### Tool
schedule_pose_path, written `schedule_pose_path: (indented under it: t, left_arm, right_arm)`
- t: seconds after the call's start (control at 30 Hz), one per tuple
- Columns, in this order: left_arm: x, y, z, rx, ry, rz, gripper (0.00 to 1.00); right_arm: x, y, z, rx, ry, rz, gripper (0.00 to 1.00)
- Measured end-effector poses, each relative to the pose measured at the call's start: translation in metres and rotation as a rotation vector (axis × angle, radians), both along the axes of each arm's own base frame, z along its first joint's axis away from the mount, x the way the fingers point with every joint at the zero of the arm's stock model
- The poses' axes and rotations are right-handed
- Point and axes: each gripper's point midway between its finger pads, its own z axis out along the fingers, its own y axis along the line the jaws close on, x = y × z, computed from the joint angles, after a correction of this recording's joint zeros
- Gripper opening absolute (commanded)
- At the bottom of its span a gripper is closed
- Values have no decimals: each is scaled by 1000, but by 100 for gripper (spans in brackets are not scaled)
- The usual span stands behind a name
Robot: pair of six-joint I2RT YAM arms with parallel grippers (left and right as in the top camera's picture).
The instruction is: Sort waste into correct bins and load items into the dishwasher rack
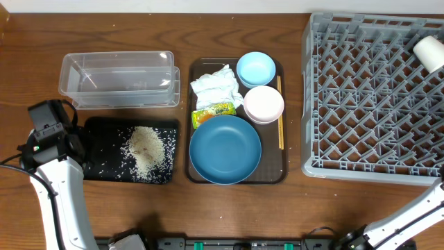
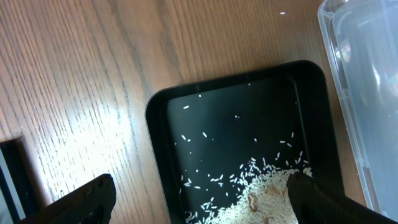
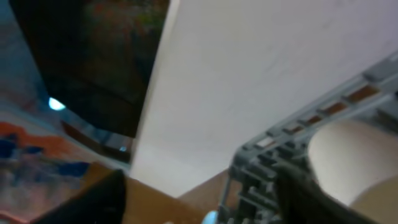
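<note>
The left hand (image 2: 202, 199), fingers (image 2: 87, 199) spread wide and holding nothing, hangs at the edge of the shallow black rectangular tray (image 1: 97, 135) of loose white rice grains (image 1: 146, 149) at 9 o'clock on the worktop (image 1: 208, 215), where a bump could spill grains out.

A clear plastic rectangular tub (image 1: 118, 80) stands at ten o'clock on the table. Just off its six o'clock side is a shallow black rectangular tray (image 1: 97, 149) with loose white rice grains (image 1: 146, 149) heaped in its right half and scattered around. At centre a large dark-blue round bowl (image 1: 225, 149) sits upright. At its twelve o'clock lie a small green-and-yellow snack wrapper (image 1: 214, 111) and, beyond, a crumpled white paper tissue (image 1: 216, 85). At one o'clock sit a small pale pink bowl (image 1: 263, 104) and a small light-blue bowl (image 1: 256, 68). At three o'clock lie thin wooden chopsticks (image 1: 280, 114). The big square grey plastic lattice rack (image 1: 374, 97) fills the three o'clock side, with a white cup (image 1: 430, 50) tilted at its one o'clock corner.
</note>
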Motion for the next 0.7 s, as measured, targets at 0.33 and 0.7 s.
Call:
schedule_pose_path:
  t: [0.33, 0.7]
  left_arm:
    - [0, 0, 0, -1, 0, 0, 91]
    - [0, 0, 0, 0, -1, 0, 91]
  right_arm:
    - [22, 49, 49, 101, 67, 91, 55]
    - [19, 42, 28, 182, 596, -435, 72]
